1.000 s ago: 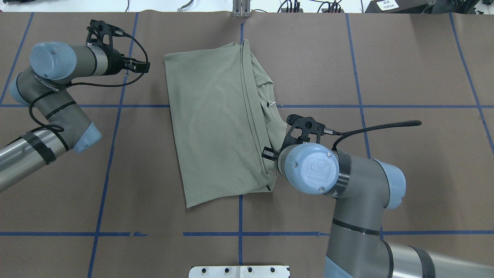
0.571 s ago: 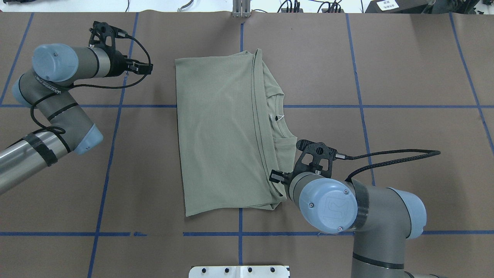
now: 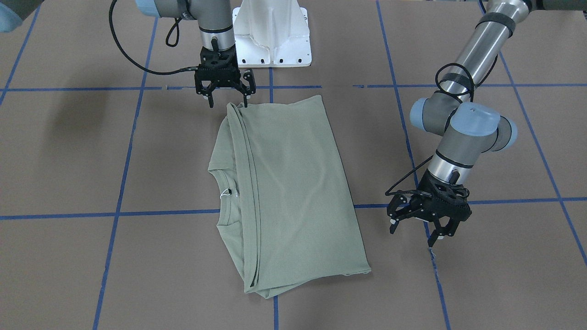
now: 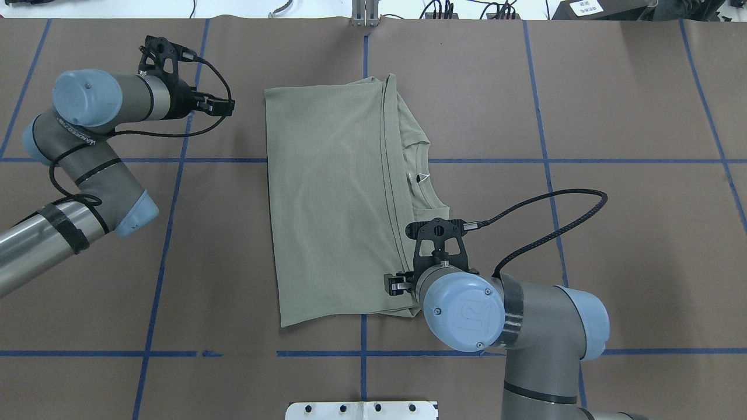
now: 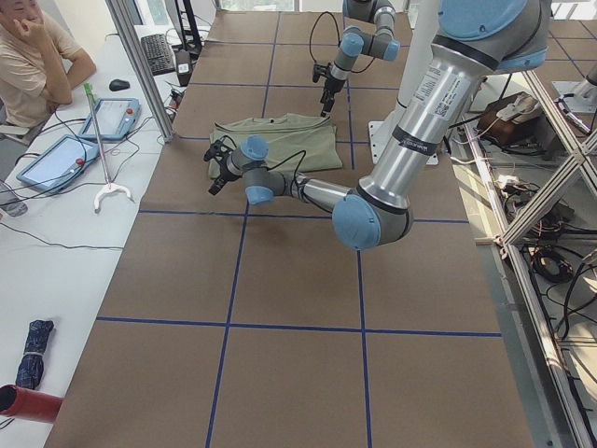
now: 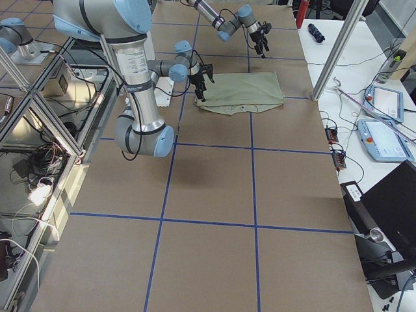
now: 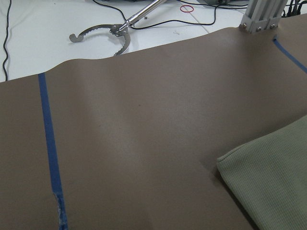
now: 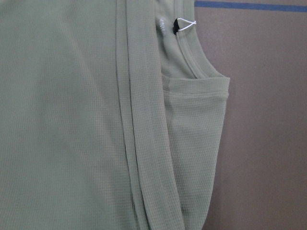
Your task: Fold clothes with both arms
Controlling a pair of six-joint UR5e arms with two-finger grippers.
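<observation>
Both gape empty: the right claw point(image 3: 228, 101), upper left, should pinch every stacked layer at the near corner of the shirt point(image 3: 293, 192); the left claw point(image 3: 413, 233), lower right, should take the matching far corner.

Shirt point(image 4: 332, 198) on table point(image 4: 613, 116) — R gripper point(image 3: 228, 98) at its near-right corner, L gripper point(image 3: 415, 231) off far-left corner.

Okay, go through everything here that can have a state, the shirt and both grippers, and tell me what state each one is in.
shirt: folded over, lying flat on the table, with the neck exposed along its edge on the robot's right.
tag string: loose, lying at the neck.
left gripper: open, empty, beside the shirt and clear of it.
right gripper: open, gripping nothing, at a shirt corner; contact unclear.
</observation>
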